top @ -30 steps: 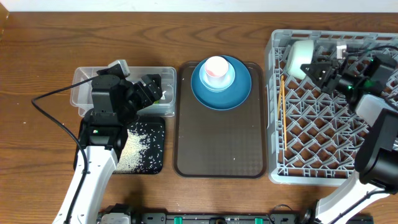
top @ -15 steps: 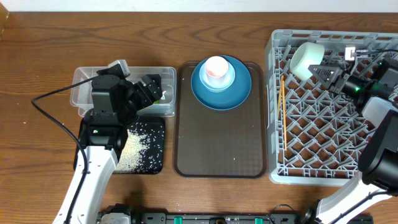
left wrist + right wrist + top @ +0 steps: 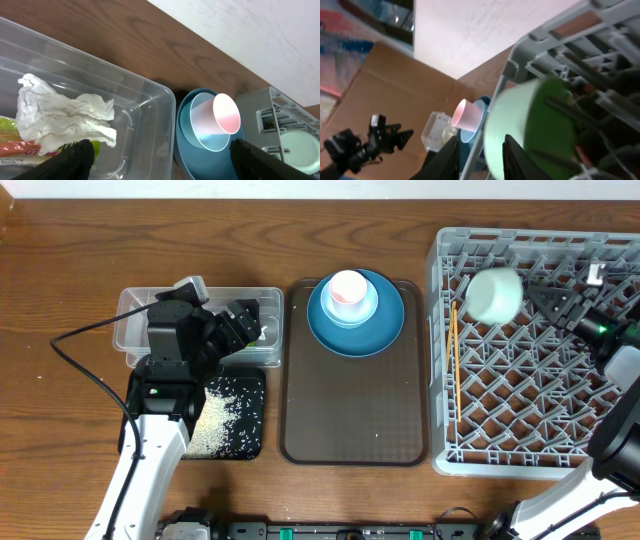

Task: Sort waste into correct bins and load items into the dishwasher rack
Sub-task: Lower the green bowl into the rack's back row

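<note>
Overhead: left gripper (image 3: 243, 323) hung over the tub (image 3: 135, 315). Rice (image 3: 215, 420) lay in the black tray (image 3: 252, 395). Plate (image 3: 385, 330) with a cup (image 3: 347, 288) on it sat on the brown tray (image 3: 350, 410). Bowl (image 3: 493, 295) lay on its side in the rack (image 3: 520, 430), in the corner nearest the plate. Chopsticks (image 3: 454, 345) lay along the rack wall on that side. Right gripper (image 3: 545, 297) was just beside the bowl. Left wrist: fingers (image 3: 80, 157) stood wide apart with nothing between; tissue (image 3: 65, 112) and wrapper (image 3: 20, 147) lay in the tub. Right wrist: blurred; fingers (image 3: 512, 155) stood a little apart at the bowl's rim, and I could not tell if they touched it.
</note>
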{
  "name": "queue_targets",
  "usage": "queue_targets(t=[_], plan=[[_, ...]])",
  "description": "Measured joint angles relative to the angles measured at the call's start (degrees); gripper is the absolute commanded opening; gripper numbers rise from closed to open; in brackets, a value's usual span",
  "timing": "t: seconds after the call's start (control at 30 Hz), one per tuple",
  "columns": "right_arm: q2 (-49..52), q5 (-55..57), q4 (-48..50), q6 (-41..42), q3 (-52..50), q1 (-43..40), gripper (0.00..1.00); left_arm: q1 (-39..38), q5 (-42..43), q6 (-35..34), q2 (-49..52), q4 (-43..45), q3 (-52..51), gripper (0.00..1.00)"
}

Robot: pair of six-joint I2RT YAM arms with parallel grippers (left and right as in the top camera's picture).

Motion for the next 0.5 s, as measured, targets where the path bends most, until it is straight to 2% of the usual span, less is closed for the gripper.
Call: queue_targets(t=[0.17, 0.33, 0.5], plan=[[0.0, 1.9, 0.8, 4.7, 0.0, -1.4, 0.23, 0.0, 0.0, 0.0, 0.0, 0.0, 0.0, 0.89], [-0.3, 2.5, 5.9, 11.3, 0.0, -1.3, 0.21, 0.0, 0.0, 0.0, 0.0, 0.0, 0.0, 0.89], [-4.2, 5.0, 5.8, 15.0, 0.0, 0.4, 0.19, 0.0, 0.0, 0.0, 0.0, 0.0, 0.0, 0.89]])
